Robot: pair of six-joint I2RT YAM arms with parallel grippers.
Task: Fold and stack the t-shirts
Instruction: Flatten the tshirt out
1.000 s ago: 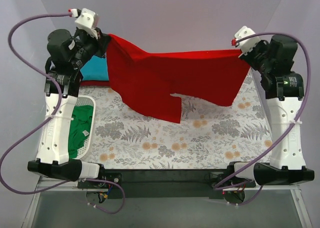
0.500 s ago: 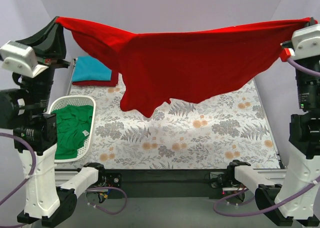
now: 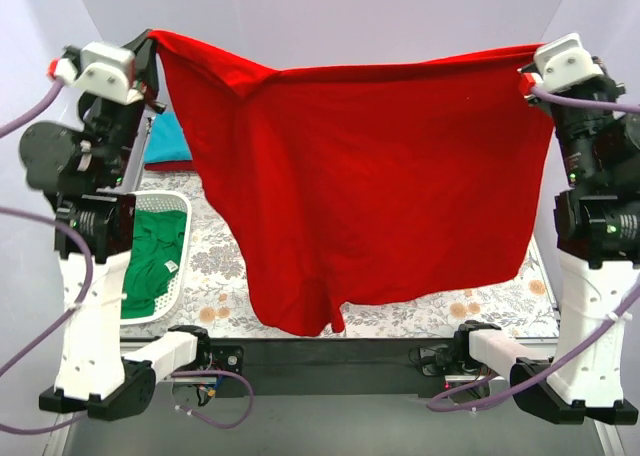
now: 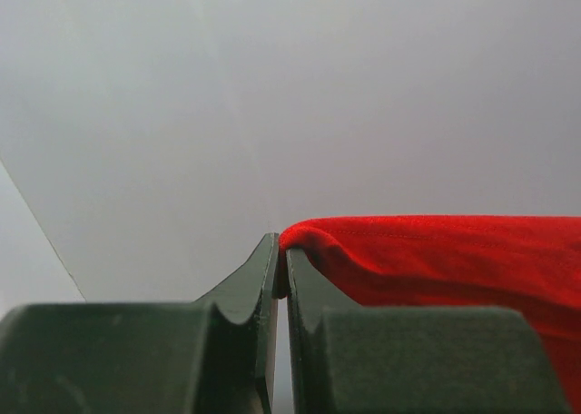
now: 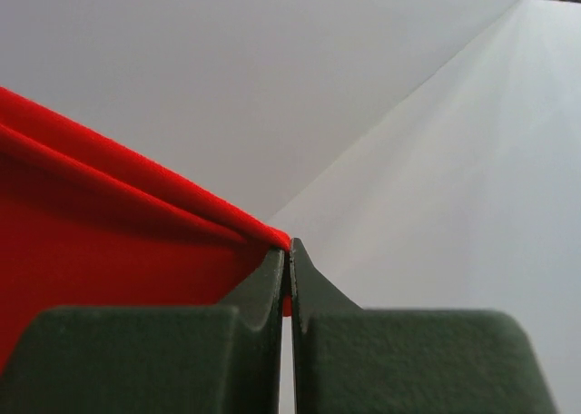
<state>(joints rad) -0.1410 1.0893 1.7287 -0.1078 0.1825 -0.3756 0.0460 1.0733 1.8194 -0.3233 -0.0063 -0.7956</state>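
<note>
The bright red t-shirt (image 3: 370,176) hangs spread like a curtain between the two pincers. Its top edge runs almost straight from one to the other and dips a little just beside the left one. The left pincer (image 4: 280,252) is pressed together on one top corner, with a rolled fold of red cloth nipped at its tips. The right pincer (image 5: 290,249) is likewise pinched shut on the opposite top corner, and the cloth falls away to its left. Half a second ago the shirt was stretched wider and bunched, its lower edge high above the floral table cover (image 3: 470,311). A second ago it was slung low over the far part of the table. Now both pincers stand closer together and the cloth drops flat, its lowest point reaching down below and between them toward the near edge. Below the left pincer, partly behind the arm, the teal shirt (image 3: 172,136) lies on the darker red shirt (image 3: 170,164), where they lay before. Lower still on that side, the green shirt (image 3: 150,256) sits crumpled in the white basket (image 3: 172,296), as earlier.
</note>
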